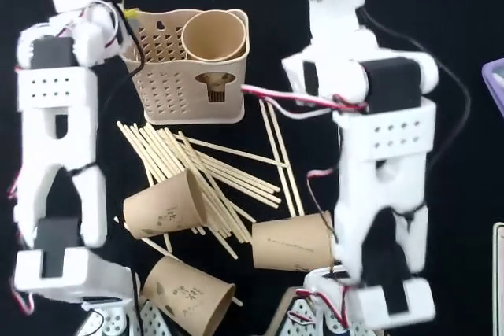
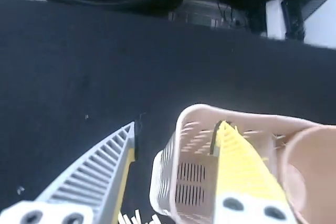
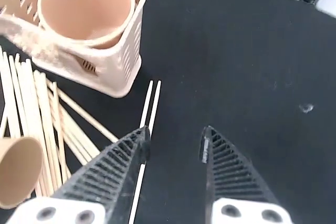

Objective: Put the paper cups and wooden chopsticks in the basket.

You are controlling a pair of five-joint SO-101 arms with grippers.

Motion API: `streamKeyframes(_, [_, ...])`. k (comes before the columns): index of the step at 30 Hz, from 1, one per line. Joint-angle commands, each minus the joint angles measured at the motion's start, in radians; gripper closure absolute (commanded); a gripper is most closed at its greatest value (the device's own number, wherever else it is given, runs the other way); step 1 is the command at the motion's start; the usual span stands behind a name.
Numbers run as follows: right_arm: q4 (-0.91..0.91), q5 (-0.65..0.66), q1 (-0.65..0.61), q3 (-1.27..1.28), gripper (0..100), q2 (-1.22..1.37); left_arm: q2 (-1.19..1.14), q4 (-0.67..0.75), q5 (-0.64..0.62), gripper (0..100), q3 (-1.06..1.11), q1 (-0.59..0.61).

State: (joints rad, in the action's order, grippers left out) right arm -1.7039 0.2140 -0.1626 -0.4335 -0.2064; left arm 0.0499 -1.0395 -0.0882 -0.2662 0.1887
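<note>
Chopsticks (image 1: 201, 179) are lying in a loose fan at the middle of the black counter (image 1: 465, 210), and a separate pair (image 1: 279, 155) is lying just beside the fan toward 3 o'clock. I am seeing the basket (image 1: 193, 76) standing upright at 12 o'clock of the fan, with one paper cup (image 1: 214, 35) sitting mouth-up in its 3 o'clock half. Three more cups are lying on their sides toward 6 o'clock. The first cup (image 1: 165, 208) is lying among the fan's lower ends, touching several sticks. The second cup (image 1: 293, 243) is lying at 3 o'clock of it, just beside the right arm (image 1: 386, 155). The third cup (image 1: 189, 295) is lying nearest the 6 o'clock edge, near the left arm (image 1: 55, 139), which is standing along the 9 o'clock side.

On my left wrist feed the left gripper (image 2: 177, 125) is hanging spread wide, its grey ribbed finger (image 2: 100, 166) and yellow finger (image 2: 241, 166) well apart and gripping nothing. The basket is showing past the fingertips, and I cannot tell whether the yellow finger is touching it. On my right wrist feed the right gripper (image 3: 176, 131) is hanging spread too, its black fingers (image 3: 231, 177) apart with bare counter between them. The separate pair is running under one of those fingers, and finger and sticks are not touching.
</note>
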Motion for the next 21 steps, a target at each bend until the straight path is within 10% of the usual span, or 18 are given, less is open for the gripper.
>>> streamKeyframes(1, [0.069, 0.011, 0.009, 0.183, 82.9, -0.136, 0.172, -0.087, 0.000, 76, -0.056, 0.018])
streamKeyframes(12, [0.250, 0.063, -0.308, 0.799, 82.9, -0.515, 0.275, -0.411, 0.005, 76, -0.053, 0.159])
streamKeyframes(21, [0.608, -0.032, -0.647, 1.276, 82.6, -0.647, 0.275, -0.318, -0.003, 76, 0.254, 0.467])
